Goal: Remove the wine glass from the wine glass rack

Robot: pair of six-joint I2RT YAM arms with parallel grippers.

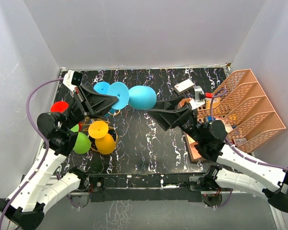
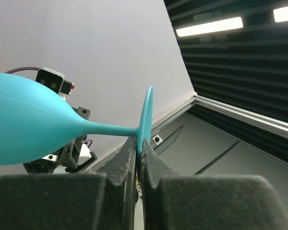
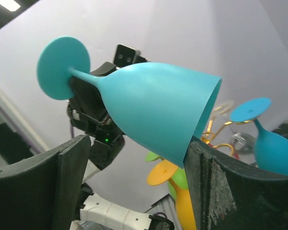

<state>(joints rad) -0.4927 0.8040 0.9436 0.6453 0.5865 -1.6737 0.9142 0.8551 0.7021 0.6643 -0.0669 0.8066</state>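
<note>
A teal wine glass (image 1: pixel 143 97) hangs on its side above the table's middle. My left gripper (image 1: pixel 116 99) is shut on the edge of its round foot (image 2: pixel 147 115), and the bowl (image 2: pixel 24 124) points to the right. My right gripper (image 1: pixel 156 111) is open, its two fingers on either side of the bowl's rim (image 3: pixel 201 115). The rim's lower edge rests at its right finger (image 3: pixel 216 182); the left finger (image 3: pixel 72 177) stands apart. The gold wine glass rack (image 3: pixel 216 125) stands at the left (image 1: pixel 88 122), in front of and below the held glass.
The rack carries an orange glass (image 1: pixel 104 142), a green one (image 1: pixel 81 143), a red one (image 1: pixel 59 106) and a second blue one (image 1: pixel 102 87). A peach mesh organiser (image 1: pixel 249 110) fills the right side. A small white object (image 1: pixel 184 86) lies at the back.
</note>
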